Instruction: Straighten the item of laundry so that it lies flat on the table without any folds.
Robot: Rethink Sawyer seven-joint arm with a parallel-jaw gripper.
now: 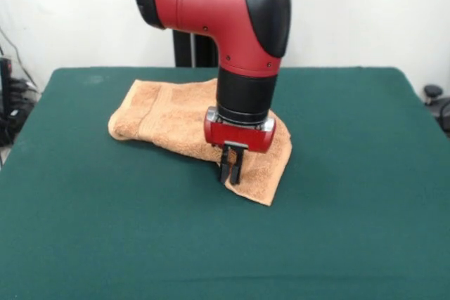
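The orange-tan terry towel (169, 121) lies on the dark green table (105, 230) a little behind its middle. Its left end is rolled over in a thick fold, and its near right corner points toward the camera. A woven border band shows on the left part. The red and black arm comes down from above over the towel's right part. My gripper (231, 173) hangs at the towel's near edge, its black fingers (225, 166) close together and down at the cloth. I cannot tell whether cloth is pinched between them. The white tag is hidden.
The robot's black pedestal (193, 48) stands behind the table's far edge. Cables and dark equipment (10, 100) sit off the table at the left, and a black object (434, 96) at the right.
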